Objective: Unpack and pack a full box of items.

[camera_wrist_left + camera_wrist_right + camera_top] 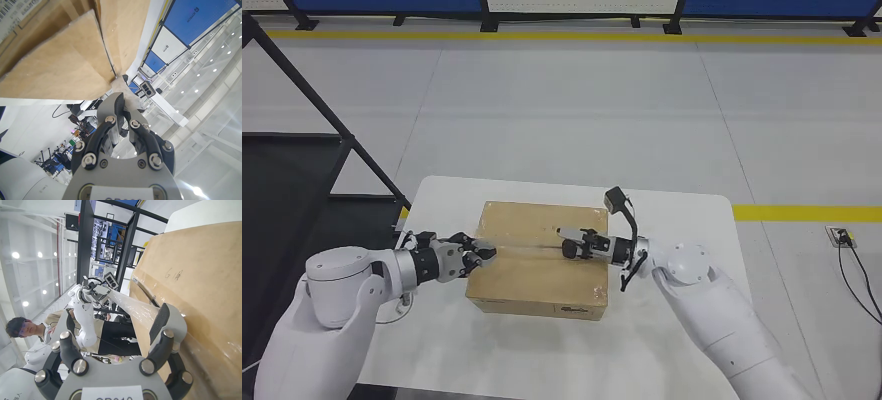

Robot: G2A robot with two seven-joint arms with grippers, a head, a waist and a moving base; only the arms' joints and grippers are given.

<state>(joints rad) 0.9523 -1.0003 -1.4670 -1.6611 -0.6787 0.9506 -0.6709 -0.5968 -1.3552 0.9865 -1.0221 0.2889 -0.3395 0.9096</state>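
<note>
From above: closed cardboard box lying mid-desk, long axis running from arm to arm. At its left end, the left gripper; over the top seam and nearer the middle, the right gripper.

Left wrist: pressed together on a crumpled strip of clear tape just off the box corner. On the box side, a printed barcode label.

Right wrist: spread wide, holding nothing, one finger against the box top beside the seam. Tape stretched taut from seam to left gripper, in line with the long axis. On top, a handwritten mark, unclear. Probably next: the right gripper moves leftward along the seam.
</note>
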